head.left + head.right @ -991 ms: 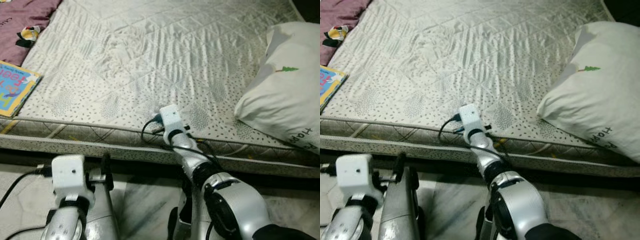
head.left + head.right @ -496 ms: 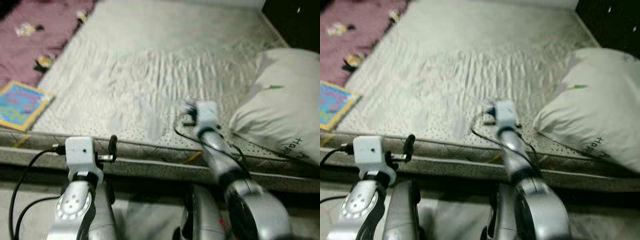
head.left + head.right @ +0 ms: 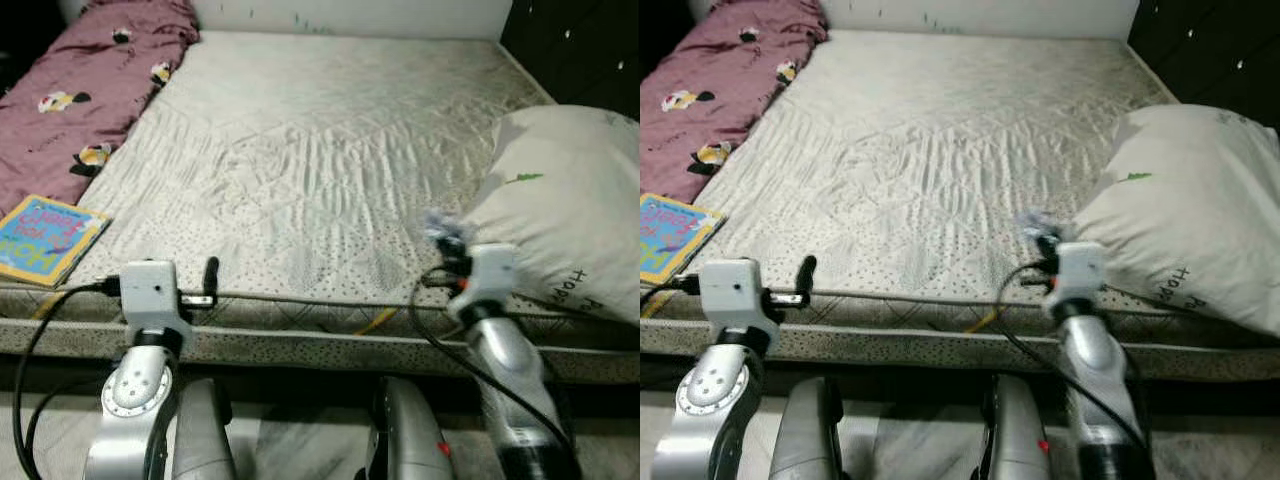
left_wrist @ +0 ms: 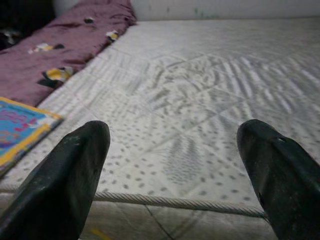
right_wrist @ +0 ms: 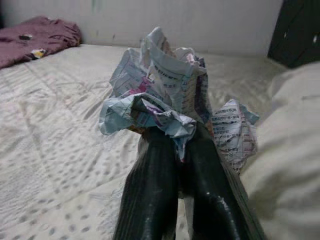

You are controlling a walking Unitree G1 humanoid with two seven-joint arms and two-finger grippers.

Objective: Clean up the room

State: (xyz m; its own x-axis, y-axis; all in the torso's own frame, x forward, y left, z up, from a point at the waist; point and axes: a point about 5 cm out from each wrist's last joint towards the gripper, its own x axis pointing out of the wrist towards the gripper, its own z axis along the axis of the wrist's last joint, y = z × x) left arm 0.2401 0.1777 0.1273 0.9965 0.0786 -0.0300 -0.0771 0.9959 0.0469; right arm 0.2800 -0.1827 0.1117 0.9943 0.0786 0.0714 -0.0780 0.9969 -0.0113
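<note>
A crumpled ball of printed paper (image 5: 165, 100) is pinched at the tips of my right gripper (image 5: 182, 145), which is shut on it. That gripper (image 3: 448, 245) hovers over the mattress's near edge, just left of the white pillow (image 3: 570, 210), with the paper (image 3: 438, 226) at its tip. My left gripper (image 4: 175, 150) is open with nothing between its fingers (image 4: 75, 175). It is level with the mattress (image 3: 330, 130) edge at the front left (image 3: 211, 272). A colourful children's book (image 3: 40, 238) lies on the mattress's left front corner.
A maroon blanket (image 3: 90, 110) with cartoon prints lies along the left side of the mattress. Dark furniture (image 3: 580, 45) stands at the back right. A white wall runs behind the bed. Pale floor shows below the mattress edge between my arms.
The camera has tilted up, showing more of the bed. My right arm swung right toward the pillow, and the crumpled paper now shows in its fingers. My left arm rose to the mattress edge.
</note>
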